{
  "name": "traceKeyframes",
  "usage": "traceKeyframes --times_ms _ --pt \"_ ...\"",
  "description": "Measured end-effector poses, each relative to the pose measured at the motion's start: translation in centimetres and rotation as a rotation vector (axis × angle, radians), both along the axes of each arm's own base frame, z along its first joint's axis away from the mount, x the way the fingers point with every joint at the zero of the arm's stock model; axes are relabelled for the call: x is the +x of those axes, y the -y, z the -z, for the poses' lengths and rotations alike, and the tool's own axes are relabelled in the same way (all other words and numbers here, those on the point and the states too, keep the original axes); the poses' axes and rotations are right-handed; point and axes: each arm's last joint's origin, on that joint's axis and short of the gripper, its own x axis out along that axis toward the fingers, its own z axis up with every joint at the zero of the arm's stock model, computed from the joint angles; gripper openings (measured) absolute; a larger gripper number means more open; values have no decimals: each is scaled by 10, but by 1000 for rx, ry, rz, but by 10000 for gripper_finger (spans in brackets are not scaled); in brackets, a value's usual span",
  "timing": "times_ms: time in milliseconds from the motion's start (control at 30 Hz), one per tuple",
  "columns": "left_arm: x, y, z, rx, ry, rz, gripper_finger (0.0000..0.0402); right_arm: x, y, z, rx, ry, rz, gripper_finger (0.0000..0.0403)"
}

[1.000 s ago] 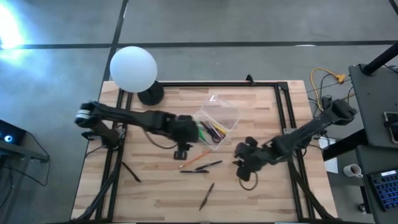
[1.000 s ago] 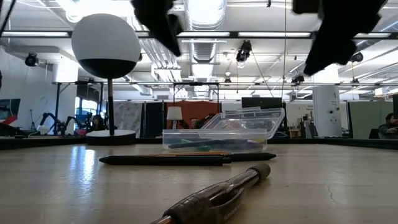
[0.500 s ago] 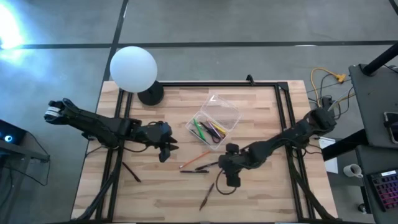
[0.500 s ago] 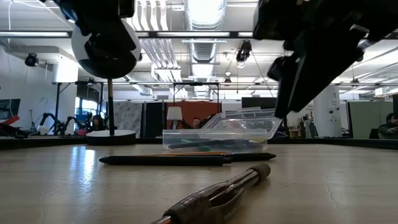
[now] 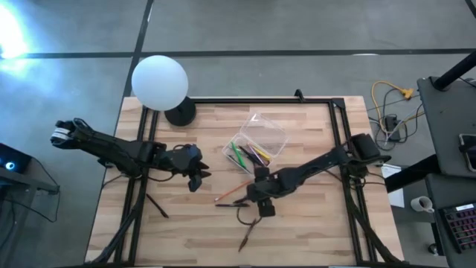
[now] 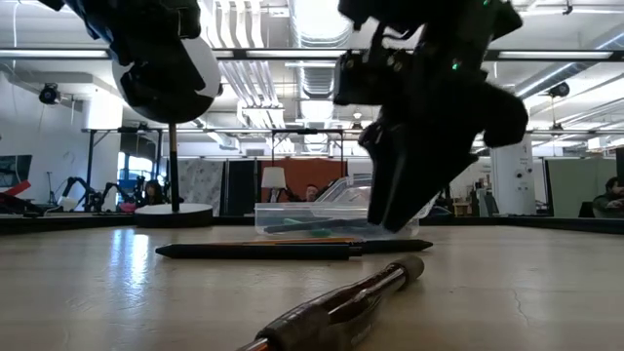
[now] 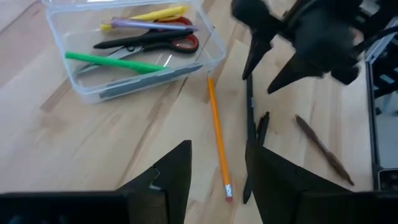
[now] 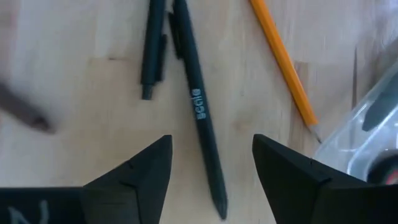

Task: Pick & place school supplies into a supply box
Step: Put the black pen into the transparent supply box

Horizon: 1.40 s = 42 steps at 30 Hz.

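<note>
The clear supply box (image 5: 257, 145) lies on the wooden table, lid open, and holds a green pen, red-handled scissors (image 7: 163, 42) and yellow and purple pens. On the table near it lie an orange pencil (image 5: 232, 192), two dark pens (image 5: 239, 202) and a brown pen (image 5: 248, 234). My right gripper (image 5: 260, 199) is open above the dark pens. In its wrist view one dark pen (image 8: 199, 109) runs between its fingers (image 8: 211, 140). My left gripper (image 5: 195, 177) is open and empty, left of the box, and it also shows in its wrist view (image 7: 217, 149).
A white lamp globe (image 5: 159, 80) on a dark foot stands at the table's far left corner. Black frame rails (image 5: 338, 141) run along the table's sides. Bare wood lies at the near left and near right of the table.
My left gripper has drawn back from the box toward the table's left edge. My right gripper has swung from the right side toward the left and come down over the dark pens. The pens and box have stayed put.
</note>
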Motion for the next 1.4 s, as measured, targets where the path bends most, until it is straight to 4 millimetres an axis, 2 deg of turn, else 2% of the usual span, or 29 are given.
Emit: traceKeyframes --times_ms 133,333,667,800,967,1067,1167,1300,1400 --pt "0 0 -1 -1 6 0 134 7 2 16 -8 -40 18 200" --pt "1 0 -1 -1 2 1 134 11 -2 28 17 -113 21 169" --pt "1 0 -1 8 3 9 134 9 -2 24 22 -124 16 38" --pt "2 0 -1 21 2 21 134 5 -1 21 38 -151 27 18" --pt "1 0 2 23 -7 22 134 -8 4 -2 -25 -143 110 20" --pt "0 0 4 25 -15 22 134 -14 11 -39 -51 -10 205 20" --pt "0 0 5 26 -19 21 134 -22 20 -68 -49 98 303 20" --pt "0 0 6 27 -22 21 134 -26 50 -89 -5 180 488 23" --pt "0 0 6 26 -18 21 134 -22 82 -90 45 193 643 35"
